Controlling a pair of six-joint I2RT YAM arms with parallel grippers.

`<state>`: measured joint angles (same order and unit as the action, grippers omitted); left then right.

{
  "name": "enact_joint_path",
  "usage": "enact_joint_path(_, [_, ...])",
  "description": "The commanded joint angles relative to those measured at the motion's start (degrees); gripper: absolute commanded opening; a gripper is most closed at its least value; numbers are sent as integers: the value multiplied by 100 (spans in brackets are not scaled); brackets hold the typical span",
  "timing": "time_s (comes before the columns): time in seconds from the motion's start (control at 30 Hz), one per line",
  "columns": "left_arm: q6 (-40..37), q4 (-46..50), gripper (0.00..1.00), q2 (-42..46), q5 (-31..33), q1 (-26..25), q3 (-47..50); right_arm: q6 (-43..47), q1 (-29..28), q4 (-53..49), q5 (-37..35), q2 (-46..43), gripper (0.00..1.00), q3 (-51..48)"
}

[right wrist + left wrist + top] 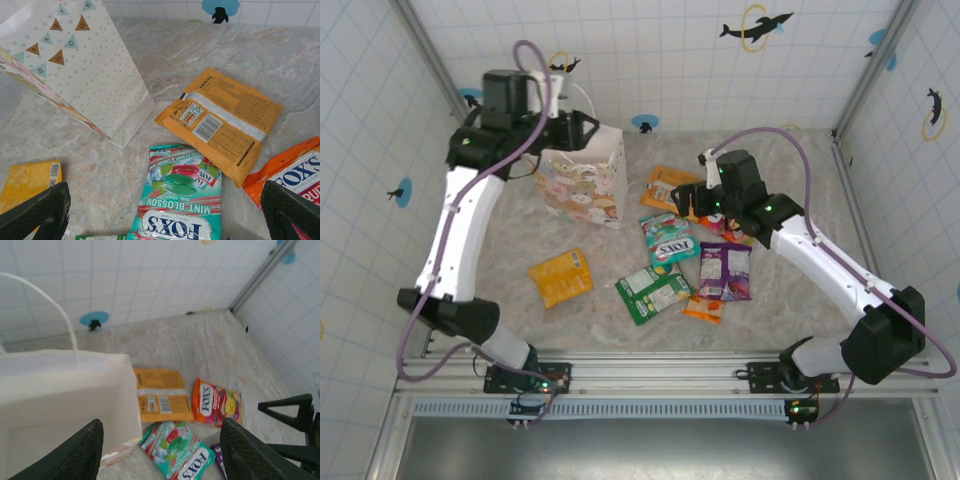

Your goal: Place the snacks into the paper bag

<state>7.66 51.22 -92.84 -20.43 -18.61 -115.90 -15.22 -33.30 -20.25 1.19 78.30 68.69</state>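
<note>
Marble-look tabletop (500, 270), so starting on your left: the yellow-orange packet (561, 276) lies alone in front of the paper bag (582, 185). The bag stands upright, and your left pincer (578, 128) hovers over its open mouth with fingers partly spread. Next come the green packet (653, 292), the teal FOX'S packet (669, 238) and the orange packet (665, 185) just beside the bag. Then there's the small orange packet (704, 308) and the purple packet (724, 271). Your right pincer (692, 200) hangs spread, near the red-yellow FOX'S packet (735, 232).
</note>
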Motion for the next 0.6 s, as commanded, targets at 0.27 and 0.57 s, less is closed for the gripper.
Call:
enact_joint_path(0.27, [129,595,59,-1390,1002,-416,-574,-8,-63,1,279,-157,100,-220])
enact_joint_path(0.57, [200,176,56,-1852,777,-530,-587,81,-72,-53,404,-109,100,-277])
